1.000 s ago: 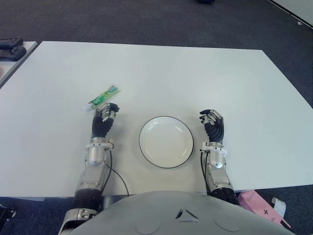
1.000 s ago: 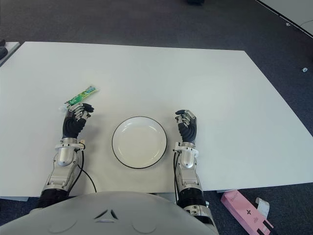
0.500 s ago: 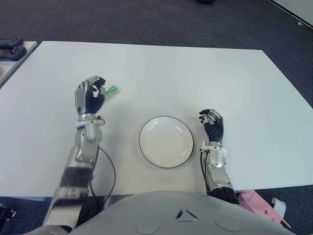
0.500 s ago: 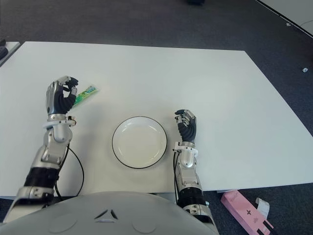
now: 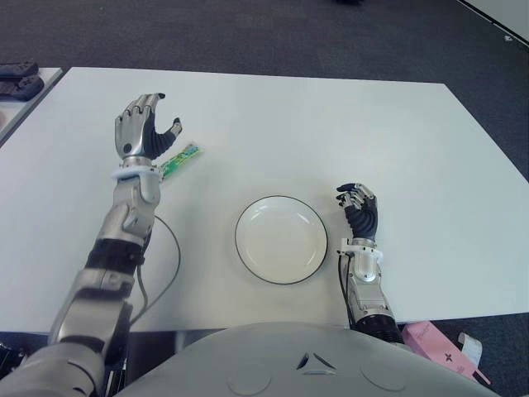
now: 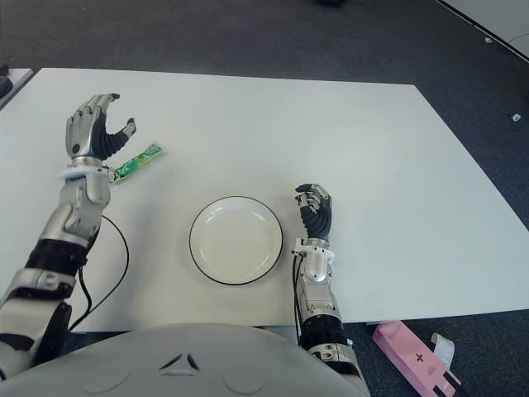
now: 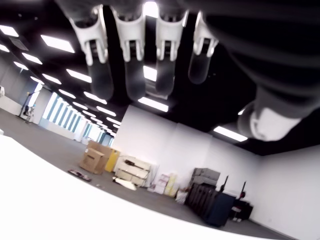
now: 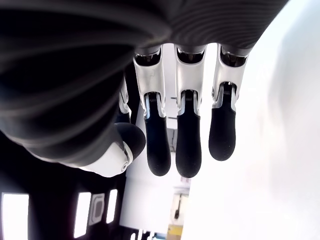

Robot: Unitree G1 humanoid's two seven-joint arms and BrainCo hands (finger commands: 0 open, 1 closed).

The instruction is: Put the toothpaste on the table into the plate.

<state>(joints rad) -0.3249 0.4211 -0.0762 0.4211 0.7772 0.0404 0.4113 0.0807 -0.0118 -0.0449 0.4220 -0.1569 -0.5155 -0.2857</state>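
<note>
Left eye view: the left hand point(image 5: 142, 126) is raised above the white surface point(image 5: 347, 124), fingers spread wide and holding nothing. The toothpaste point(image 5: 178, 161) lies flat on the surface just beside that hand, on its plate side, partly hidden behind the wrist. The plate point(image 5: 280, 239) sits well apart from the left hand and just beside the right hand point(image 5: 359, 212), which shows with its fingers loosely bent and holding nothing.

Right eye view: the same layout, with the toothpaste between the raised left hand and the plate.

Left wrist view: the fingers point(image 7: 131, 60) extend straight, with only a room behind them.

Right wrist view: the fingers point(image 8: 189, 136) hang relaxed, with the white surface close behind them.
</note>
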